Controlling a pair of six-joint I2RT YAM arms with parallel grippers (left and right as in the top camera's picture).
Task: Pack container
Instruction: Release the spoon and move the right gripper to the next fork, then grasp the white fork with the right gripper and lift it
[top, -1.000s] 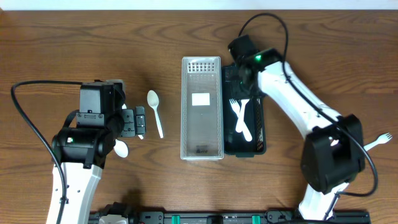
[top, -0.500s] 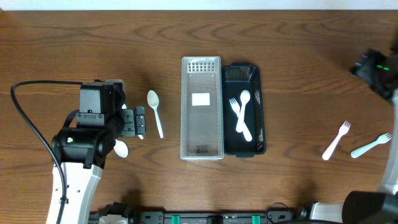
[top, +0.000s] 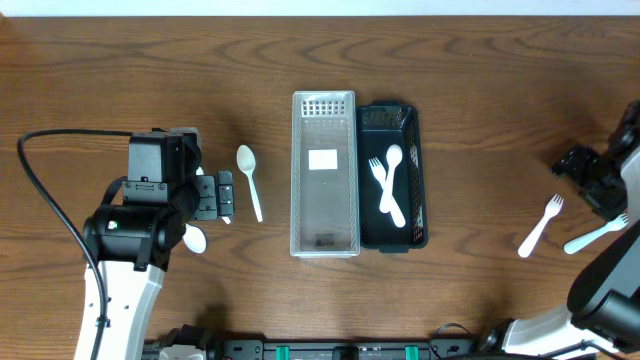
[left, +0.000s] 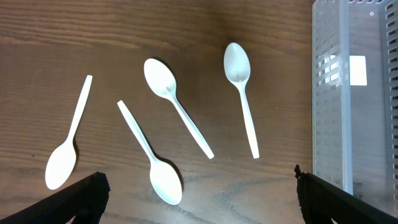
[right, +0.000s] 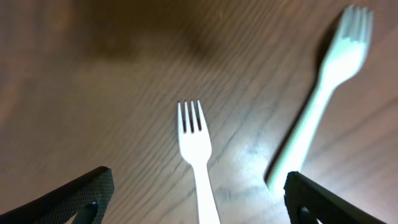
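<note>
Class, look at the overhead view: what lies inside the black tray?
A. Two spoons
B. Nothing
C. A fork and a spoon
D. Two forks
C: inside the black tray, one white fork and one white spoon lie crossed.

Setting was a robotics lab bench: wood-grain desk, white-and-black left arm and right arm, loose black cable, mounting rail along the near edge.
</note>
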